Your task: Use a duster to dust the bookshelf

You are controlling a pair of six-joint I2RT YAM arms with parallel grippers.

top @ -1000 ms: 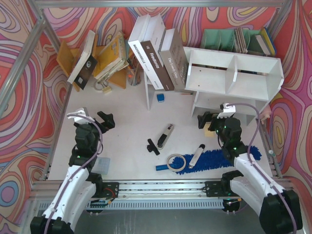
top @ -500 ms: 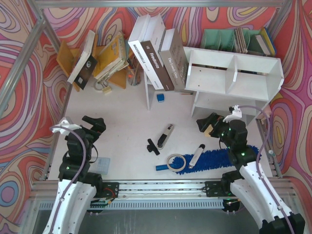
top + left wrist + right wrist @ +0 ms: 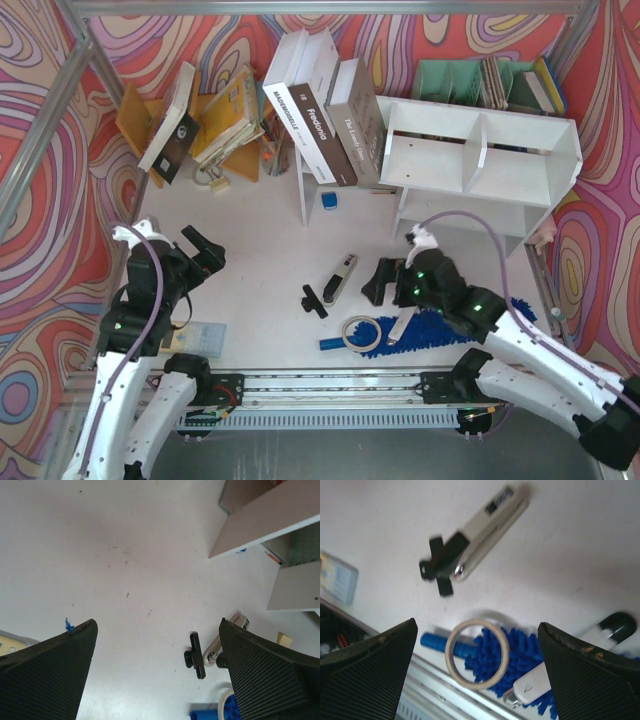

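lots of colours, one blue duster

the walls [image 3: 40,150] have wavy swirls of pink, orange, purple and blue. the table top [image 3: 250,230] is plain white. the bookshelf [image 3: 480,150] is white too. the duster [image 3: 432,328] is bright blue, and its handle is blue as well. the tape ring [image 3: 448,652] is pale tan. the file rack [image 3: 450,80] is green. the book stand [image 3: 135,115] is orange-brown. the slim marker-like tool [image 3: 340,277] is black and white.

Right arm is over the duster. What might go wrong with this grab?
1. The tape ring lies over the duster where handle meets head; the open right gripper may catch or drag it.
2. The white marker-like tool rests on the fluffy head and would likely roll off on lifting.
3. The handle lies close to the near rail, so a finger might strike it.
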